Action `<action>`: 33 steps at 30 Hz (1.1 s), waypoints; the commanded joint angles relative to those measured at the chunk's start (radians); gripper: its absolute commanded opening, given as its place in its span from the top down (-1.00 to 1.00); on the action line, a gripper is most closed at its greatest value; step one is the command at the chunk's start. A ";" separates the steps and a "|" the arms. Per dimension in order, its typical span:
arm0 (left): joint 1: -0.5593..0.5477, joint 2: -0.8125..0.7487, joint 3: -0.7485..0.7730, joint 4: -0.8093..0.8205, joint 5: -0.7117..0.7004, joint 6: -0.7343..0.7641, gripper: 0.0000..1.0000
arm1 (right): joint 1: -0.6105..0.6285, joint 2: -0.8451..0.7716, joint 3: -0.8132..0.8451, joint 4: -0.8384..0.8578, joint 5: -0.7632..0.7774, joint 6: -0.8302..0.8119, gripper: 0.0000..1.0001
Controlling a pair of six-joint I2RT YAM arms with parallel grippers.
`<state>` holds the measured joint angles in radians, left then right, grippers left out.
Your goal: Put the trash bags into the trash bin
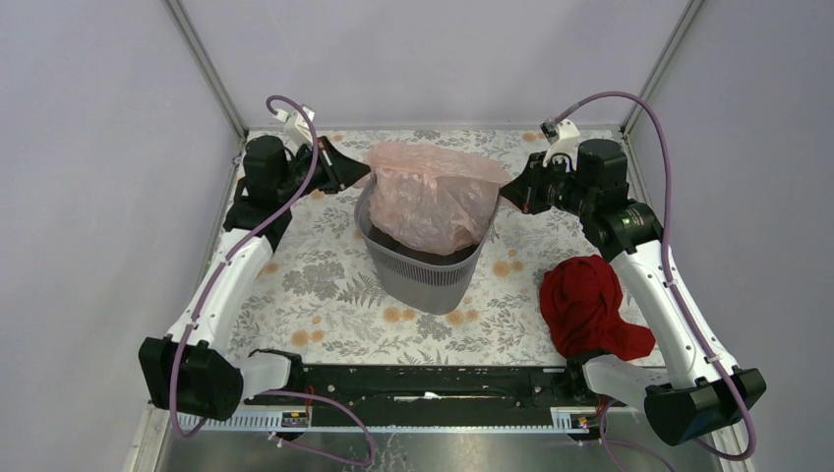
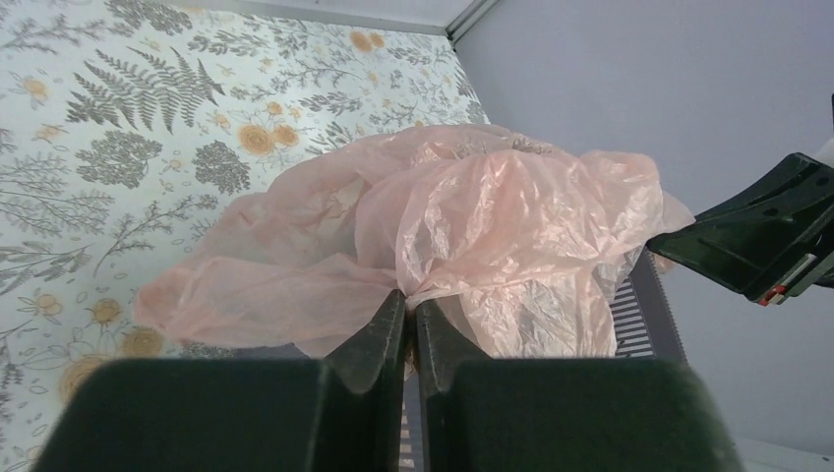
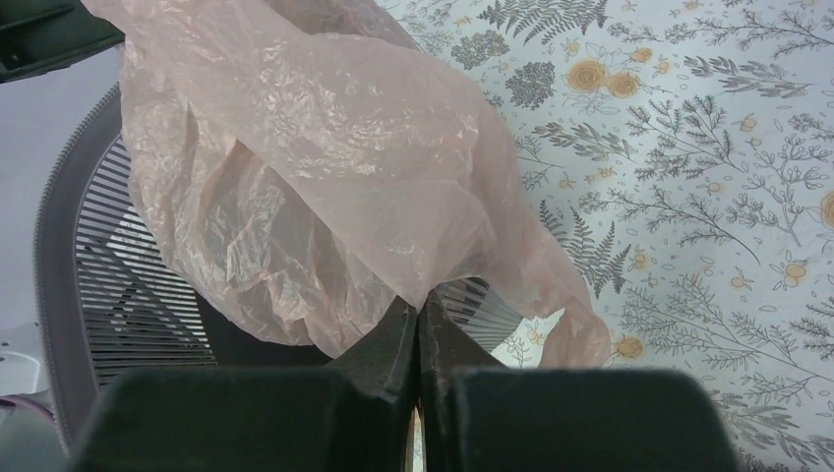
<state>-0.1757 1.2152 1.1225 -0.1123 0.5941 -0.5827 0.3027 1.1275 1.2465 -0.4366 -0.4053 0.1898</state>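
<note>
Bag [image 1: 433,197]: thin pink film, bunched over the bin [image 1: 423,280] mouth. The lower part sags inside, the upper part stands above the rim. Not fully in.
Bag spread: you have it pulled between both sets of jaws, left edge to right edge, across the bin opening.
Bag tail: on the right wrist view one loose flap hangs outside the rim, over the worktop [image 1: 325,285].
Left arm [image 1: 231,280]: reaches forward to the bin's far-left side.
Left jaws: clenched on a fold of the bag. On the left wrist view the film is pinched right between your tips, just above the rim.
Right arm [image 1: 654,285]: reaches forward to the bin's far-right side.
Right jaws: clenched on the bag's opposite edge. On the right wrist view the tips meet with film caught between them, beside the mesh wall.
Bin: grey mesh, upright, mid-worktop, between your two arms.
Bin contents: only the bin's dark inside [image 1: 391,239] shows under the bag.
Red cloth [image 1: 590,300]: crumpled on the worktop at near right, against your right arm, apart from the bin.
Worktop: floral print, carrying the bin and the red cloth.
</note>
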 commanded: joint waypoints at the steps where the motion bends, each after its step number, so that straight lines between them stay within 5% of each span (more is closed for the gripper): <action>1: 0.006 -0.074 0.043 -0.019 -0.041 0.031 0.82 | -0.001 -0.018 0.027 0.010 -0.029 0.012 1.00; 12: 0.004 -0.200 0.000 -0.175 -0.003 0.052 0.83 | -0.002 -0.078 -0.010 -0.044 -0.080 0.026 1.00; 33: -0.003 -0.464 -0.257 -0.350 0.097 -0.008 1.00 | -0.001 -0.241 -0.259 -0.058 -0.429 -0.004 0.84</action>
<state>-0.1749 0.7647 0.9218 -0.3759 0.6262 -0.5732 0.3027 0.9215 1.0168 -0.5259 -0.7525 0.1867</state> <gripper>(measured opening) 0.008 0.068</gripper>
